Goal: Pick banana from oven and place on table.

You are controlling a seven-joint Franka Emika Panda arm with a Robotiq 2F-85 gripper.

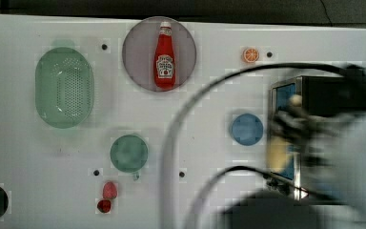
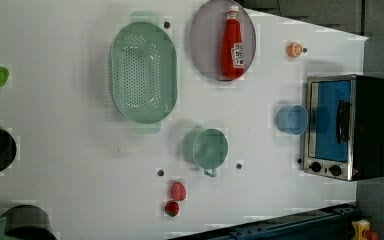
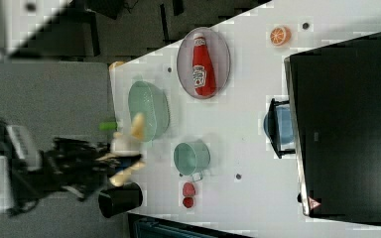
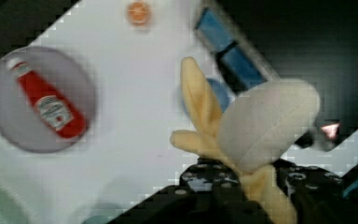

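The gripper (image 4: 256, 186) pinches the banana (image 4: 261, 126) above the table (image 4: 135, 116), near the oven (image 4: 307, 42)

We are seeing a ketchup bottle (image 2: 233, 44) lying on a grey plate (image 2: 202, 47) at the far edge, an orange slice (image 2: 294, 49) nearby, a green colander (image 2: 142, 79), a green cup (image 2: 207, 148), a blue bowl (image 2: 291, 119) and two strawberries (image 2: 175, 199).
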